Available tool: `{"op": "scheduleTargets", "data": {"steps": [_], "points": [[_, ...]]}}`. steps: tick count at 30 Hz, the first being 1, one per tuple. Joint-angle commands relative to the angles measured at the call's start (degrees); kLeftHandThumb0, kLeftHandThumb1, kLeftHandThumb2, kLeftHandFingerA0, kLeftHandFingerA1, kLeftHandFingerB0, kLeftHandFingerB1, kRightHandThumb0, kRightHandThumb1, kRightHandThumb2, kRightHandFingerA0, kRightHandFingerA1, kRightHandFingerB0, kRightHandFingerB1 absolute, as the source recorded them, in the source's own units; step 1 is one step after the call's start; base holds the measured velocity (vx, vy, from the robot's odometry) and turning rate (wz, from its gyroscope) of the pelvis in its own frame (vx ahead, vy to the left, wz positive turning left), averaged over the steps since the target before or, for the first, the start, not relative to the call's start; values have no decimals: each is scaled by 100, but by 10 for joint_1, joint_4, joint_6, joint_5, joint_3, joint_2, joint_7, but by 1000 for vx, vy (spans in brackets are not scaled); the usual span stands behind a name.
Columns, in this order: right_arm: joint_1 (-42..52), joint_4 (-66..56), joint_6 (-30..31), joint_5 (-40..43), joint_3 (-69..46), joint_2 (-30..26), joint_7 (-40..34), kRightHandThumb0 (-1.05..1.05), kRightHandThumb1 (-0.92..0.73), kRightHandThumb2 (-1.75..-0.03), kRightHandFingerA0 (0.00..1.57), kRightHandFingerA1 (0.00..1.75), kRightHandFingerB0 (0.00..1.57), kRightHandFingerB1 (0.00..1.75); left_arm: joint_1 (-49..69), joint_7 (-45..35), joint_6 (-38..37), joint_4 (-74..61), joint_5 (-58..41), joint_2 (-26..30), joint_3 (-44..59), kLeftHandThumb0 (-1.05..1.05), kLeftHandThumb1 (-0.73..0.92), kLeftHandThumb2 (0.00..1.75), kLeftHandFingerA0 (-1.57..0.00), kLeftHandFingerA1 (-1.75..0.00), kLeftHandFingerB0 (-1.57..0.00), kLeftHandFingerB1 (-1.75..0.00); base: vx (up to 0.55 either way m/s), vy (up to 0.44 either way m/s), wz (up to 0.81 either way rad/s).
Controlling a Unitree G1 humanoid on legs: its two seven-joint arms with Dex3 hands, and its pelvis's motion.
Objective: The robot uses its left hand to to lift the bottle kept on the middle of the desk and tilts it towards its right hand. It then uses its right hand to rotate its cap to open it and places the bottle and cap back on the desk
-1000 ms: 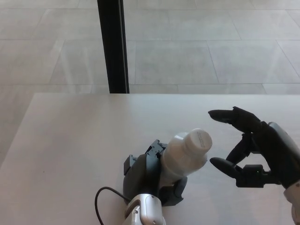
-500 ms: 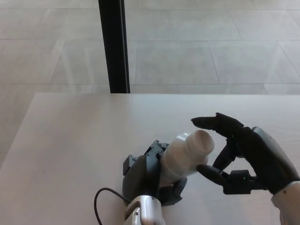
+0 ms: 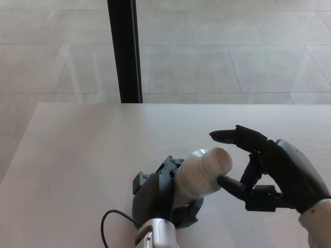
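Observation:
My left hand [image 3: 158, 194] is shut on a white bottle [image 3: 196, 175] and holds it above the pale desk [image 3: 77, 155], tilted to the right. The bottle's white cap [image 3: 216, 160] points at my right hand [image 3: 264, 168]. That hand is at the cap: one black finger [image 3: 230, 136] arches just over it and the thumb [image 3: 231, 185] touches its lower edge. Its fingers are still spread, not closed round the cap.
A black vertical post [image 3: 124, 51] stands just beyond the desk's far edge. Behind it is a pale tiled floor [image 3: 232, 46]. A black cable [image 3: 111, 222] loops beside my left wrist near the desk's front edge.
My right hand has moved left to the cap, its fingers now bracketing it. The bottle has tilted a little further and sunk slightly in my left hand.

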Motion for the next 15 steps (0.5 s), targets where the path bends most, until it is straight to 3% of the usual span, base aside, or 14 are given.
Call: {"op": "scheduleTargets", "data": {"steps": [1,4,5,6,9,11,15], "points": [[-2,0,-9,9,-10,7,0,-40,-79,-65,111,135,53,45,42,-6,38,31,-1,-20,6,-6,79,73,-76,-124,-52,-73,0,0,0],[-2,-2,-7,4,-9,9,1,-37,-82,-65,113,133,56,46,43,-1,28,36,5,-17,1,-5,77,73,-71,-117,-52,-73,0,0,0],[-2,-3,-8,2,-8,8,0,-36,-83,-65,113,134,58,47,44,-5,28,34,4,-15,2,-5,77,74,-68,-107,-51,-71,0,0,0],[-1,-7,-1,0,-8,8,3,-35,-84,-66,113,135,60,48,44,0,27,37,3,-18,4,-5,78,73,-73,-118,-48,-69,0,0,0],[1,-9,-4,1,-7,9,3,-35,-83,-66,113,135,61,49,45,2,27,36,2,-19,5,-5,78,73,-72,-117,-48,-69,0,0,0],[2,-11,-9,5,-5,8,8,-37,-82,-66,113,134,60,47,49,5,12,37,15,-9,-9,-2,74,77,-57,-94,-52,-72,0,0,0],[3,-16,-20,7,1,8,11,-38,-81,-65,113,132,57,45,58,9,-1,37,10,-11,-6,-6,75,78,-57,-97,-50,-73,0,0,0]]}}
